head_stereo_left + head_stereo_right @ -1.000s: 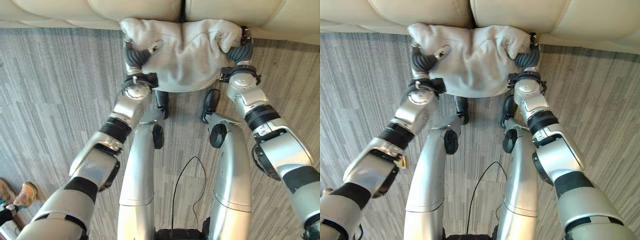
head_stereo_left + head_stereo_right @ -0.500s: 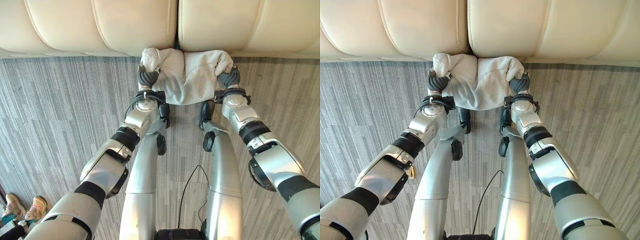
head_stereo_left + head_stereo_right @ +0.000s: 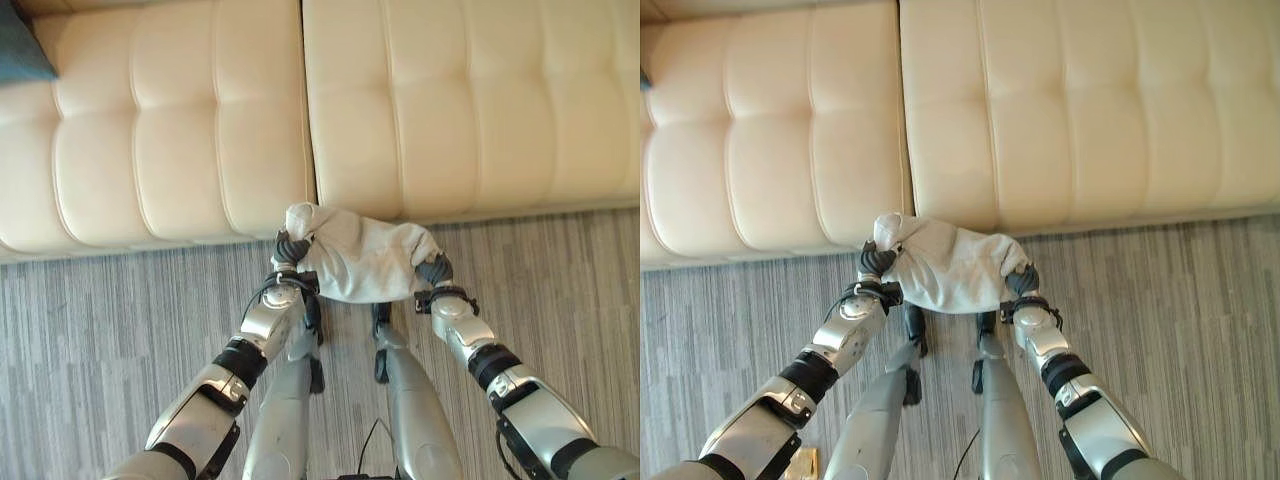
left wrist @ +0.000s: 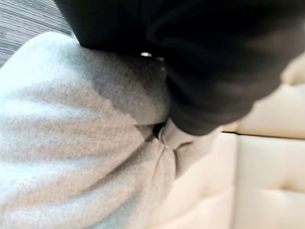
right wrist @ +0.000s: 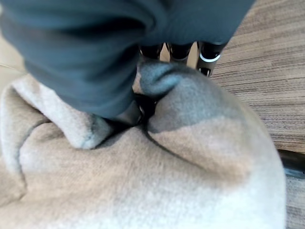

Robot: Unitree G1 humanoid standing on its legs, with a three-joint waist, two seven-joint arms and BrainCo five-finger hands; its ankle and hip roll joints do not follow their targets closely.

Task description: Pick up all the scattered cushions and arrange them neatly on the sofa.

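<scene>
Before the tufted cream leather sofa (image 3: 180, 140), a soft grey fleece cushion (image 3: 362, 262) sags. Left hand (image 3: 290, 247) and right hand (image 3: 434, 270) pinch its bunched corners, fingers mostly buried.

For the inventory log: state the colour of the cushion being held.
Light grey cushion, clearest in the left eye view.

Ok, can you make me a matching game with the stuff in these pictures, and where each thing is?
Things:
1. grey cushion
2. cream sofa
3. left hand
4. striped floor

Places:
A. under the robot, in front of the sofa
B. gripping one end of the cushion
C. held up between both hands, at the sofa's front edge
D. across the top, beyond the cushion

Pairs: 1-C, 2-D, 3-B, 4-A
</scene>
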